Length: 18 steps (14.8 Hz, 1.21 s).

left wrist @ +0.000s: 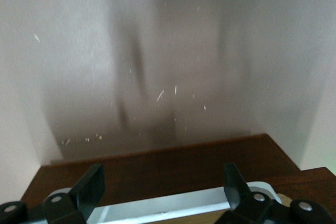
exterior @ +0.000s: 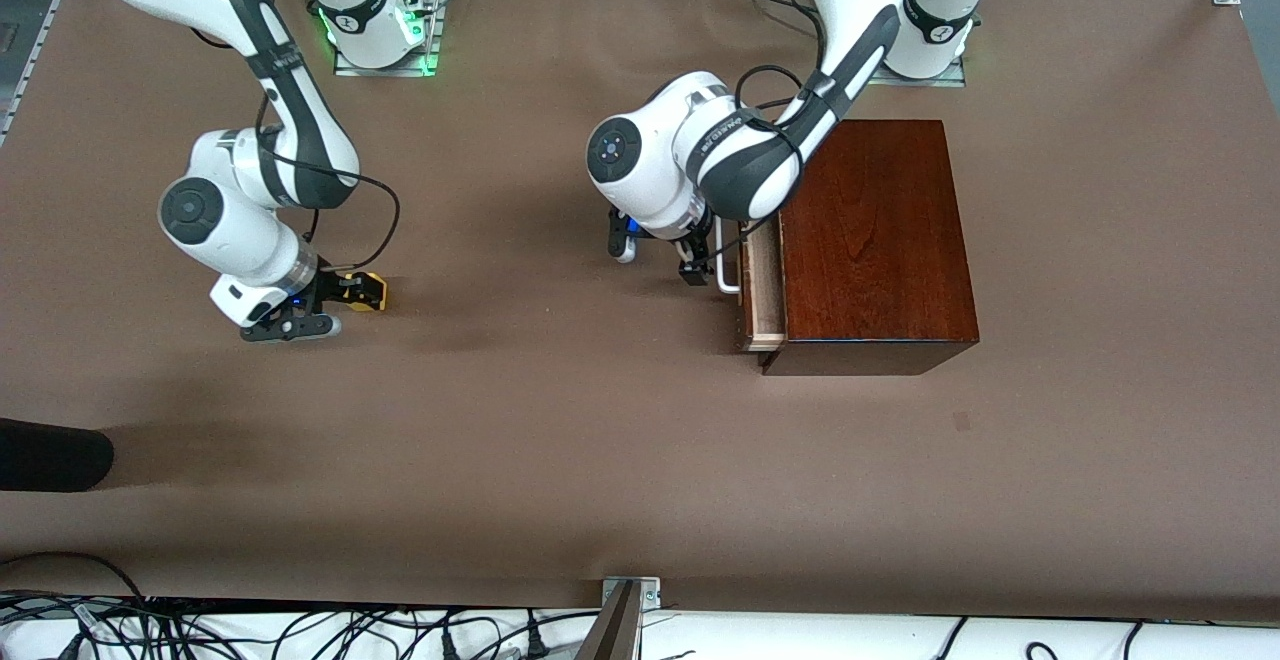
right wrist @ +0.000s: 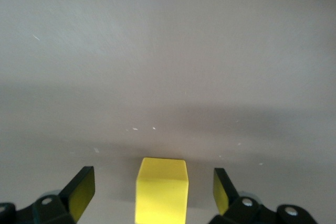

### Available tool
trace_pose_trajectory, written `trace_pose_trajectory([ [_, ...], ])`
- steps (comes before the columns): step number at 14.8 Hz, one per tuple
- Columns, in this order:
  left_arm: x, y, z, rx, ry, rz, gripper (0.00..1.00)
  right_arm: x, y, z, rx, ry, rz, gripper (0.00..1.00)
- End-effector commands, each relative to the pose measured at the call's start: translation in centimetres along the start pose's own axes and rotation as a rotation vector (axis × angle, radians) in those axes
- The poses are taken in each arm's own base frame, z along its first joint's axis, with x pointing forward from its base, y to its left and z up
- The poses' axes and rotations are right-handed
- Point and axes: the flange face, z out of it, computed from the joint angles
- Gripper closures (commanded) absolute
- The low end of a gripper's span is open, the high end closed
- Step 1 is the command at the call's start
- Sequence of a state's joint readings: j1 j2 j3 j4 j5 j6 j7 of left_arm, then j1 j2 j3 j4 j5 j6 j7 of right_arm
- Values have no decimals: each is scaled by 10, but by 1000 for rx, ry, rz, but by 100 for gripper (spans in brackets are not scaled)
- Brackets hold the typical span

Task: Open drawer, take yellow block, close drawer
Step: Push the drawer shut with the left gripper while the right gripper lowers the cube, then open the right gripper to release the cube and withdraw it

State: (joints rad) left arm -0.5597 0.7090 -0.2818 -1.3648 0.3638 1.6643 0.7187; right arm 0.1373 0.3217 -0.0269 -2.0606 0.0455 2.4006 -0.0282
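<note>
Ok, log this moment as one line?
drawer: slightly open | left end effector: open at handle | yellow block: on table | right end effector: open above block

This was a robotics lab: two white Franka arms (exterior: 260, 130) were bolted on plates at a brown-covered table (exterior: 560, 440), with aluminium framing (exterior: 30, 50) at its edge and loose cables (exterior: 300, 630) along its near side.

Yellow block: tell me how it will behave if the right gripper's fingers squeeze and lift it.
The yellow block has flat faces and crisp edges, so it probably stays rigid and won't roll. It is small below the open right gripper, so likely light. Its smooth faces might slip under a weak pinch.
</note>
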Motion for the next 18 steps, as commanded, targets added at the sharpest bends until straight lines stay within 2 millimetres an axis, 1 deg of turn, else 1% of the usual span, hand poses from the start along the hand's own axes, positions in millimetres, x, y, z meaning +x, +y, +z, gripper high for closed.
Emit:
trace_pose_trajectory([
  [1, -28, -3, -2, -2, -65, 15, 0, 26, -1, -62, 16, 8, -9, 0],
  [4, -30, -3, -1, -6, -69, 12, 0, 39, -2, -116, 17, 26, -16, 0],
  [5, -31, -3, -1, -13, -76, 10, 0, 40, -4, -136, 19, 22, -20, 0],
  [8, -45, -9, -2, -28, -84, -9, 0, 34, -8, -184, 24, -3, -36, 0],
  [9, -49, -10, -1, -33, -87, -16, 0, 31, -7, -196, 25, -16, -54, 0],
  [10, -48, -10, -2, -33, -86, -15, 0, 27, -7, -207, 28, -37, -78, 0],
  [11, -48, -10, -2, -33, -86, -15, 0, 26, -6, -220, 30, -43, -86, 0],
  [13, -49, -10, -3, -34, -84, -14, 0, 24, -5, -238, 24, -62, -89, 0],
  [14, -49, -10, -4, -34, -80, -15, 0, 24, -6, -250, 23, -64, -94, 0],
  [16, -48, -9, -15, -26, -53, -25, 0, 22, -7, -277, 20, -54, -117, 0],
  [18, -57, 0, -46, -11, -1, -52, 0, 12, -1, -299, 17, -54, -122, 0],
])
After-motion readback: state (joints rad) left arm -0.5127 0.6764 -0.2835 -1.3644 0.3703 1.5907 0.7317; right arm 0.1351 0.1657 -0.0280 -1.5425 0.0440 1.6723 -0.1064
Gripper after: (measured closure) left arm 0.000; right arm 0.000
